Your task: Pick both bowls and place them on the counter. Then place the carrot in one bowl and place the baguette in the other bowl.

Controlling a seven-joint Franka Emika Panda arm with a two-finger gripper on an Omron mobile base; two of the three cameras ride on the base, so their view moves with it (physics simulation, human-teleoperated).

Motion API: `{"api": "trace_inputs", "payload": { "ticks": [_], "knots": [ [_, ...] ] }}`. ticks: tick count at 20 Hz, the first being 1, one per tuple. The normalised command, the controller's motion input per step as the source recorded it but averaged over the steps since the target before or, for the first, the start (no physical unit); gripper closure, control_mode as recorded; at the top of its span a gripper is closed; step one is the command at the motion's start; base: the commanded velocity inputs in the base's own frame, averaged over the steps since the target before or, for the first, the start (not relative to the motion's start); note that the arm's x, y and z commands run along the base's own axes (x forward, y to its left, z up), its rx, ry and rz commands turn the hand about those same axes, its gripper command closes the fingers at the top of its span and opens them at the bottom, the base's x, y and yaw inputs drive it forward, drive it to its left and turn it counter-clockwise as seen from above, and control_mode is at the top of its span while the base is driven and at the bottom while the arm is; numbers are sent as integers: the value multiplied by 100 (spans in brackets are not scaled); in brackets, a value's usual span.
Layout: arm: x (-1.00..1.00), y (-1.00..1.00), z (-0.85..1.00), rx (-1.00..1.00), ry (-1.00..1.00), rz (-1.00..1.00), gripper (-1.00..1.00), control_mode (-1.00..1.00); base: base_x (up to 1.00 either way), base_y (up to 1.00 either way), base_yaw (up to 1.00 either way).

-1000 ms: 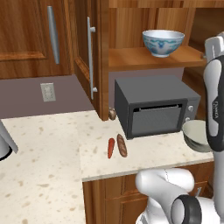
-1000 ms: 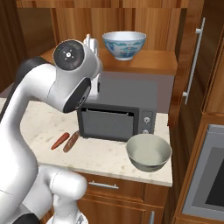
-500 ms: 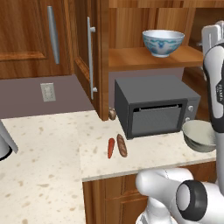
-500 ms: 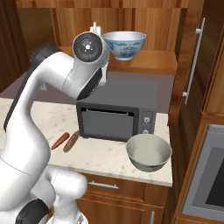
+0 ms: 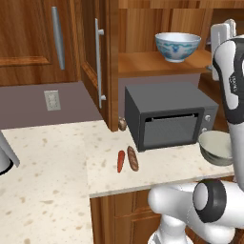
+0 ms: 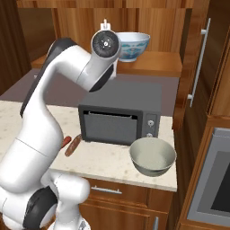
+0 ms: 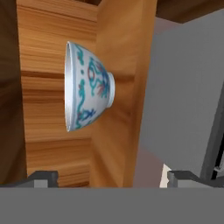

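Carrot (image 5: 120,161) & baguette (image 5: 132,158) side by side on worktop (image 5: 57,162), left of microwave (image 5: 167,116) — not yet bowled. Grey-green bowl (image 5: 217,147) already on worktop, right of microwave. White-blue bowl (image 5: 177,46) on shelf (image 5: 143,64) above — left to fetch. End effector (image 7: 111,177) spread wide, empty, facing it; microwave top close below.

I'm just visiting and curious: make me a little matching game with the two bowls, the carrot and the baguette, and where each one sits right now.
Things:
1. white-and-blue bowl
2. grey-green bowl
3. carrot
4. baguette

Places:
A. on the counter, nearer the microwave of the two sticks
B. on the wooden shelf above the microwave
C. on the counter, the left one of the two sticks in the left base view
D. on the counter at the microwave's front right corner

Pairs: 1-B, 2-D, 3-C, 4-A
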Motion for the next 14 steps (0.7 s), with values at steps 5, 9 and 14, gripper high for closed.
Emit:
{"api": "trace_inputs", "payload": {
  "ticks": [5, 9, 14],
  "knots": [
    [52, -1, 16, 0, 0, 0, -100, -100, 0, 0, 0],
    [50, -8, 5, 0, 1, 0, -100, -100, 0, 0, 0],
    [46, -10, -1, 0, 7, 0, -100, -100, 0, 0, 0]
  ]
}}
